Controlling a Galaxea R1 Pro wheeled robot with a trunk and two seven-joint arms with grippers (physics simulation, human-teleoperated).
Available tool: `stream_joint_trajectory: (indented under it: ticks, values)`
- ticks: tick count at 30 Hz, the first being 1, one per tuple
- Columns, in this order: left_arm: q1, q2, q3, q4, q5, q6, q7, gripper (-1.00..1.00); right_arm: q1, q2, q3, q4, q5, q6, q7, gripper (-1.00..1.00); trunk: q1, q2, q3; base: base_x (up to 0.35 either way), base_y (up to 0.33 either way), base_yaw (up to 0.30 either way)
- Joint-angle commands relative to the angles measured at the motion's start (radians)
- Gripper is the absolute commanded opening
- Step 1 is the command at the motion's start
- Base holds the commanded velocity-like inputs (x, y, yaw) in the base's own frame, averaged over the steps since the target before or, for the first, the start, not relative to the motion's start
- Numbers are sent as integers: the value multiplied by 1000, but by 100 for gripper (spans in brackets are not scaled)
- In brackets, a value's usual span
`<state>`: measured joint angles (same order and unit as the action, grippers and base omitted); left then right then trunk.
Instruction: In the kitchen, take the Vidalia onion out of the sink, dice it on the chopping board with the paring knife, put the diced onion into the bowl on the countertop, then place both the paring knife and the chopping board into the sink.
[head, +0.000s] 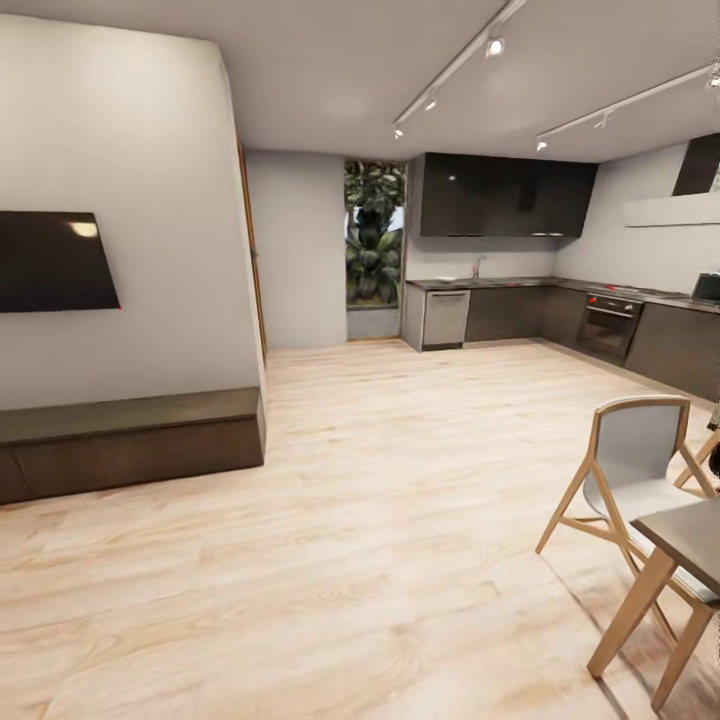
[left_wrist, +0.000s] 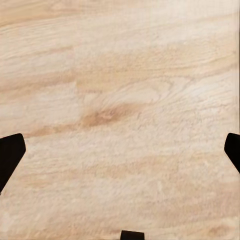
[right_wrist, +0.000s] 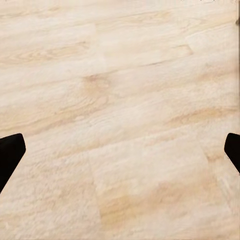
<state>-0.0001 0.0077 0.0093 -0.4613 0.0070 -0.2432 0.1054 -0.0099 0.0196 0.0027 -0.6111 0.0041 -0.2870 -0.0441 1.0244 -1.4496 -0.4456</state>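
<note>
Where the wood floor (head: 330, 520) spreads, a black TV (head: 55, 262) hangs far left, the countertop (head: 520, 284) and faucet of the sink (head: 478, 268) sit upper right, a chair (head: 630, 475) lower right. No writing is legible. Left gripper (left_wrist: 120, 150) and right gripper (right_wrist: 120, 150) are spread wide, holding nothing.

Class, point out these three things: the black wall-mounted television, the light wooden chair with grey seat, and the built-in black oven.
Television (head: 55, 262), head view, screen centre.
Chair (head: 636, 452), head view, backrest.
Oven (head: 608, 328), head view, door.
</note>
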Motion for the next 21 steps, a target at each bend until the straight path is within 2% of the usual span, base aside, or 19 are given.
stream_joint_trajectory:
  ticks: [1,16,21]
  values:
    - [0,0,0,0,1,-2,2,100,-1,0,0,1,1,-3,-3,100,1,0,-1,320,0,-141]
    - [0,0,0,0,1,-2,2,100,-1,0,0,1,1,-3,-3,100,1,0,-1,320,0,-134]
    - [0,0,0,0,1,-2,2,100,-1,0,0,1,1,-3,-4,100,1,0,-1,320,0,-60]
